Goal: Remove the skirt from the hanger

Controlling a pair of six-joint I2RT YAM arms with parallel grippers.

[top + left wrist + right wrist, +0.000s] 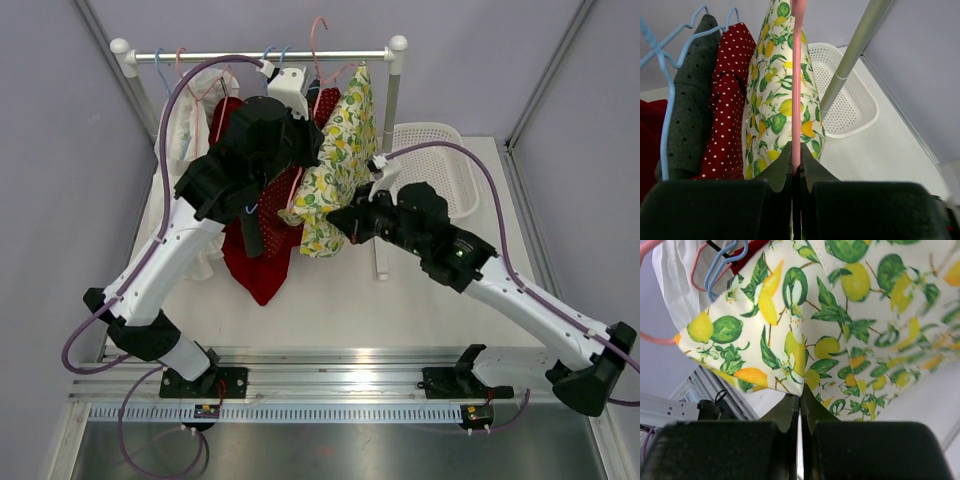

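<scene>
The skirt (335, 170) is white with a lemon and green leaf print and hangs on a pink hanger (318, 45) from the clothes rail (260, 56). My left gripper (796, 167) is shut on the pink hanger's wire (798, 75), with the skirt (777, 110) hanging just beyond it. My right gripper (800, 402) is shut on the skirt near the hanger's front end, to the right of the garment in the top view (345, 225).
Red polka-dot (727, 115), grey (690, 110) and white (195, 120) garments hang on blue and pink hangers beside the skirt. A white plastic basket (440, 165) sits at the back right, behind the rack's grey upright post (852, 60).
</scene>
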